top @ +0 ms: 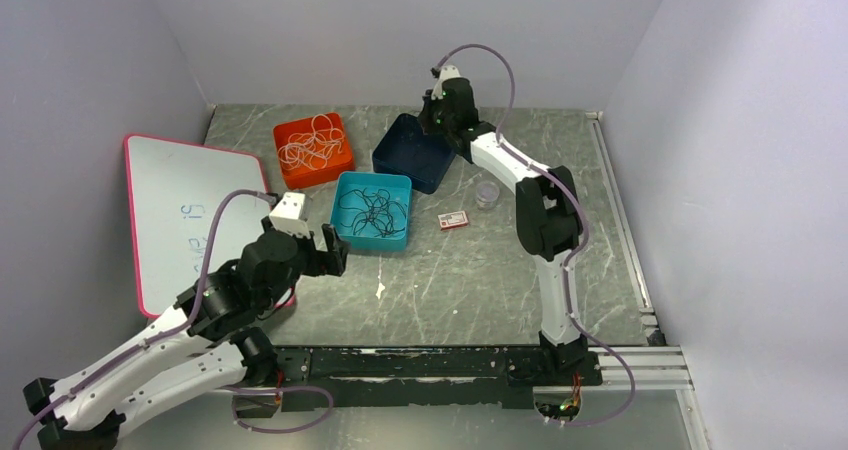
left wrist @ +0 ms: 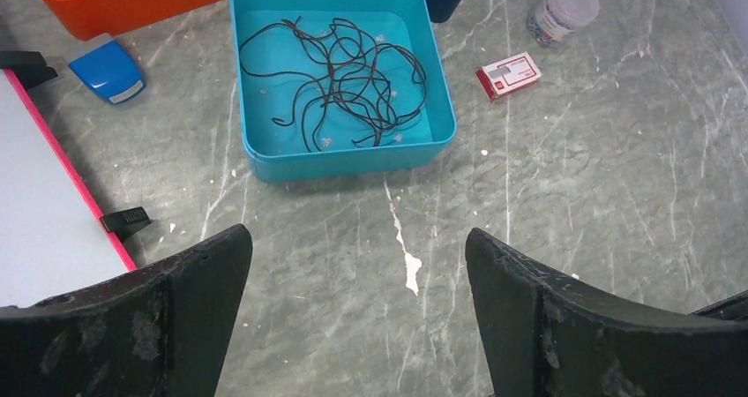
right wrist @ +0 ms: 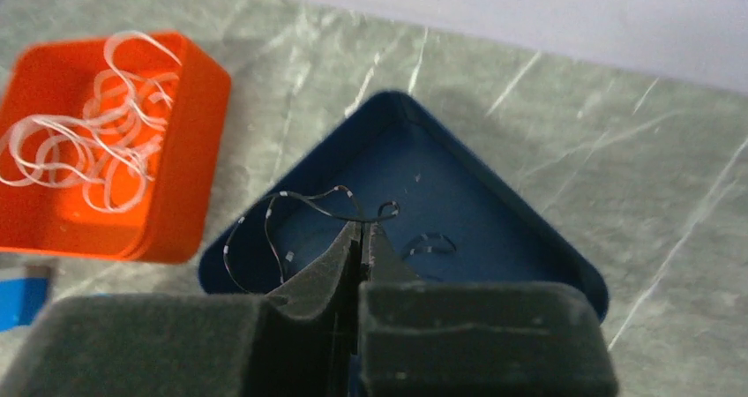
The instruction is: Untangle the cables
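Observation:
A tangle of thin black cables (left wrist: 340, 79) lies in the teal tray (left wrist: 265, 163), which also shows in the top view (top: 345, 235). My left gripper (left wrist: 357, 273) is open and empty, well above the bare table just in front of that tray. My right gripper (right wrist: 362, 227) is shut on a thin black cable (right wrist: 291, 205) and holds it over the dark blue tray (right wrist: 529, 238) at the back (top: 400, 150). Another short black cable (right wrist: 430, 244) lies in the blue tray. White cables (right wrist: 84, 132) fill the orange tray (right wrist: 190, 176).
A whiteboard (top: 185, 210) with a pink edge lies at the left. A blue eraser (left wrist: 108, 69) sits beside it. A small red and white box (left wrist: 509, 73) and a clear jar (left wrist: 563, 11) stand right of the teal tray.

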Tool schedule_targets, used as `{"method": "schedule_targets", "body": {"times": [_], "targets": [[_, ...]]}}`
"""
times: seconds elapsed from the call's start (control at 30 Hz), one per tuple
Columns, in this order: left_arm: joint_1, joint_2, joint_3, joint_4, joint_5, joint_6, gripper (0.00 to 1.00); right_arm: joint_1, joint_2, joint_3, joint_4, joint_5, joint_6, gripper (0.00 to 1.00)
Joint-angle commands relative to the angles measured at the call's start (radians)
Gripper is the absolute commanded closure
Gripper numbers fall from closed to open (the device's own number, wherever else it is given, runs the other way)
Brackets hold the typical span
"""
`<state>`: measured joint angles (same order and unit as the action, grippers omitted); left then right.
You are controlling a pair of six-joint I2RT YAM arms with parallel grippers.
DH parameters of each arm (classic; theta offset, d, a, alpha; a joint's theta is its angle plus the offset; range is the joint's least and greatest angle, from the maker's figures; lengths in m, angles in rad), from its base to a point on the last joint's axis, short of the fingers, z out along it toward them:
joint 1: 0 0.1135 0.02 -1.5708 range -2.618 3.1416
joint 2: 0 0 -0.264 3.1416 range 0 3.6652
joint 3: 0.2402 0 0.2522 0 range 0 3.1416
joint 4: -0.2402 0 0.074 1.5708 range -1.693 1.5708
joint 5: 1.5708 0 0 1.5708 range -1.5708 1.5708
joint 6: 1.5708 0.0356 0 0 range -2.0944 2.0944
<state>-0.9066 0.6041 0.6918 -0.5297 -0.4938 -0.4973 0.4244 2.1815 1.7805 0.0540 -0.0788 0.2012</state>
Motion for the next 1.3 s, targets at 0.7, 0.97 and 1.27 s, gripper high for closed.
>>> {"method": "schedule_targets", "body": {"times": [0.7, 0.97, 1.27], "targets": [[-0.001, 0.066, 0.025, 0.053, 0.02, 0.004, 0.04, -0.007, -0.032, -0.08, -0.103, 0.009, 0.0, 0.59], [0.0, 0.074, 0.057, 0.057, -0.007, 0.002, 0.04, -0.007, -0.346, -0.242, -0.077, -0.048, 0.006, 0.55], [0.0, 0.011, 0.076, 0.101, -0.051, 0.056, 0.0, -0.005, -0.792, -0.44, -0.24, -0.024, -0.058, 0.4]]}}
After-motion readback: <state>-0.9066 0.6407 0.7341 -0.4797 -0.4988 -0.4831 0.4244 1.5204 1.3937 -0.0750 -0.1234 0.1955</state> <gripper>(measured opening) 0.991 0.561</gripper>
